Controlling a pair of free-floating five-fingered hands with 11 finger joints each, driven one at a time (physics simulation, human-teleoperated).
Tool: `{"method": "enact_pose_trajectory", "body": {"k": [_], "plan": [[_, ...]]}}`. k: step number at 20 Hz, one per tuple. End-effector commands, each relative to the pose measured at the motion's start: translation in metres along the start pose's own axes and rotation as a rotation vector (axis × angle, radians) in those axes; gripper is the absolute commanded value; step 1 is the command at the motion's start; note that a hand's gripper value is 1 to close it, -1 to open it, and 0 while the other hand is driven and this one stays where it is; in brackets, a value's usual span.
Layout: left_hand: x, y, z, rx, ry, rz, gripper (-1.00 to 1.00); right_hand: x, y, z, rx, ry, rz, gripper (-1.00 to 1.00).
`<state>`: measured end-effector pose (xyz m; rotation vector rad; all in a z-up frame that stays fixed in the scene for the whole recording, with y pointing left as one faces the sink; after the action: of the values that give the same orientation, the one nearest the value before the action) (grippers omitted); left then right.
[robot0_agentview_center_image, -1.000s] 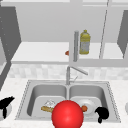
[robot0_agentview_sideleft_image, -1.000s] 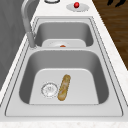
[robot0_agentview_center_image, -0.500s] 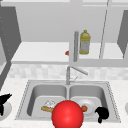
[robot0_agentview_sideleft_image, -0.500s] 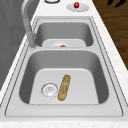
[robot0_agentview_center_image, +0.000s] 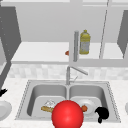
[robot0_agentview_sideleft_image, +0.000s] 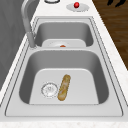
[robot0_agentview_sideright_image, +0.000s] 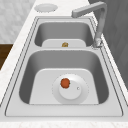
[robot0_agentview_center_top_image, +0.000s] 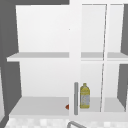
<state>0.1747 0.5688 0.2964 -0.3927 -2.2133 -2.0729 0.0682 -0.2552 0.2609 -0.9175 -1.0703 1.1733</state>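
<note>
My right hand (robot0_agentview_center_image: 102, 113) hovers at the front right corner of the double sink (robot0_agentview_center_image: 113, 100), fingers loose and holding nothing. The same hand (robot0_agentview_sideleft_image: 116, 2) shows at the top right of the left side view, out past the counter. My left hand (robot0_agentview_center_image: 2, 92) is at the left edge, above a white plate (robot0_agentview_center_image: 3, 110) on the counter. A bread stick (robot0_agentview_sideleft_image: 64, 87) lies in the left basin beside the drain (robot0_agentview_sideleft_image: 49, 89). In the right basin a white plate (robot0_agentview_sideright_image: 75, 93) carries a small red-orange fruit (robot0_agentview_sideright_image: 65, 83). A large red ball (robot0_agentview_center_image: 67, 115) covers the sink's front edge.
The faucet (robot0_agentview_sideright_image: 97, 25) rises behind the divider, its spout over the right basin. On the right counter a plate (robot0_agentview_sideleft_image: 83, 7) holds a small red ball (robot0_agentview_sideleft_image: 76, 5). A yellow bottle (robot0_agentview_center_top_image: 85, 96) and a small red thing (robot0_agentview_center_top_image: 67, 107) stand on the lower shelf above.
</note>
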Motion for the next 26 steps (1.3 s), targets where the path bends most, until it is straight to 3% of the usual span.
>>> {"method": "enact_pose_trajectory", "body": {"k": [1,9,11,18,22,26], "plan": [[0.018,0.020,0.013,0.042,0.015,0.026,-1.00,0.000,0.000,0.000,0.000,0.000,0.000,0.00],[0.057,0.077,0.016,0.024,0.021,0.003,-1.00,0.000,0.000,0.000,0.000,0.000,0.000,0.00],[0.063,0.092,0.015,0.019,0.010,0.005,-1.00,0.000,0.000,0.000,0.000,0.000,0.000,0.00],[0.084,0.145,0.008,0.021,0.003,0.005,-1.00,0.000,0.000,0.000,0.000,0.000,0.000,0.00],[0.105,0.171,0.005,0.033,0.020,0.017,-1.00,0.000,0.000,0.000,0.000,0.000,0.000,0.00],[0.124,0.195,0.001,0.032,0.012,0.016,-1.00,0.000,0.000,0.000,0.000,0.000,0.000,0.00]]}}
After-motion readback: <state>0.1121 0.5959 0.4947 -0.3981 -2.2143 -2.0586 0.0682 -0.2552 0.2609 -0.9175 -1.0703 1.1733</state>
